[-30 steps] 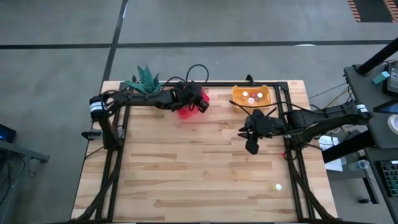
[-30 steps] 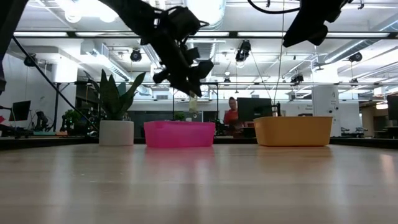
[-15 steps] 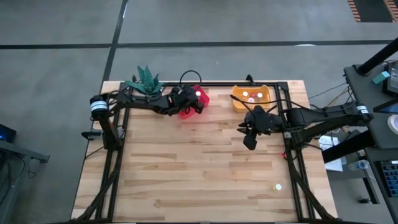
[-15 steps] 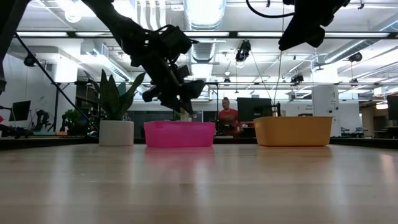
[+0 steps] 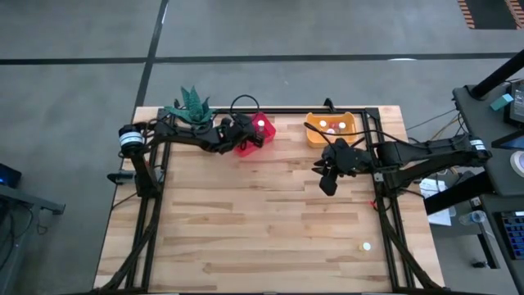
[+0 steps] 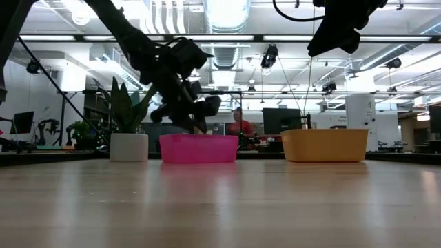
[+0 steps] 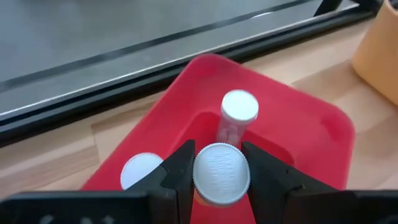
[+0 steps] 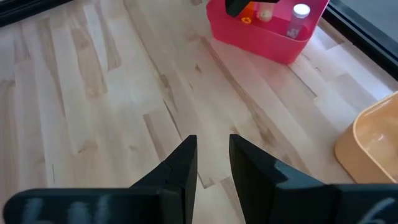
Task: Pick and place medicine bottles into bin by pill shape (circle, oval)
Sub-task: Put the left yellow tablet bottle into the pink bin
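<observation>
My left gripper (image 5: 246,136) is over the red bin (image 5: 260,129) at the table's far side and is shut on a small bottle with a white cap (image 7: 221,174). In the bin stand an upright white-capped bottle (image 7: 239,107) and another white cap (image 7: 142,172). The orange bin (image 5: 330,129) holds several bottles. One bottle (image 5: 365,245) stands alone near the table's front right. My right gripper (image 5: 327,183) hovers above the table right of the middle, empty, with a narrow gap between its fingers (image 8: 211,163). My left gripper pinches the bottle between its two fingers at the sides of its white cap (image 7: 221,155). The cap's top faces the wrist camera, and the bottle's body is hidden behind it. The bottle is over the inside of the red bin (image 7: 311,124); I cannot tell whether it touches the floor.
A white pot with a green plant (image 5: 190,106) stands left of the red bin, also in the low view (image 6: 129,147). A black frame rail (image 5: 286,110) runs along the far edge behind both bins. Bare wood lies in the middle and front of the table (image 5: 246,221).
My left gripper has gone toward the table's left edge and down with the bottle, from above the red bin's right part to low over its inside. My right gripper has drifted slightly toward the far edge.
</observation>
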Controlling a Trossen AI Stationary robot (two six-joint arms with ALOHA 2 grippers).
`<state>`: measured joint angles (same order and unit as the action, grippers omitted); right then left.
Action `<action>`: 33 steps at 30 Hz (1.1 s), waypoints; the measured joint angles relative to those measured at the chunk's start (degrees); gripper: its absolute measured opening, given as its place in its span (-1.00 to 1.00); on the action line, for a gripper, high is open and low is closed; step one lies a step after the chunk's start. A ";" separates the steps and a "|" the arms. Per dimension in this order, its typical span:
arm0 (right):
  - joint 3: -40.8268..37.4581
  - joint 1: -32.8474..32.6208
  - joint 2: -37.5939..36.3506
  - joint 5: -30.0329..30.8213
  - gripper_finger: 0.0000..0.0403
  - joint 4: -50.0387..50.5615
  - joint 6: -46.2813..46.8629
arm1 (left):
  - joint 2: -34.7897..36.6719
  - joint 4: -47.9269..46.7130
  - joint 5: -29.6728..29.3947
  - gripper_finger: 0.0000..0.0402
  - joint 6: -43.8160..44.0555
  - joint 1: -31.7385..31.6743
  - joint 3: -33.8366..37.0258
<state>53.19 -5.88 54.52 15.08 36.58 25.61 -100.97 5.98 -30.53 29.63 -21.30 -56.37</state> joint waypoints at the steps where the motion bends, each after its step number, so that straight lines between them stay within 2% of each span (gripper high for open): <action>1: 0.00 0.15 0.00 0.00 -0.58 0.00 0.03 | 0.00 0.02 0.00 -0.51 0.00 -0.02 0.25; 8: 0.00 0.71 0.00 0.07 -0.58 -0.04 0.86 | 0.00 3.38 0.20 -0.51 0.07 -0.09 2.42; 33: 0.00 0.68 0.00 0.05 -0.58 -1.11 2.35 | -2.65 7.06 0.00 -0.51 0.02 -0.24 2.51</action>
<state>53.19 -5.19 54.52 15.14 35.46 27.97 -103.62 13.04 -30.52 29.65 -21.54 -53.87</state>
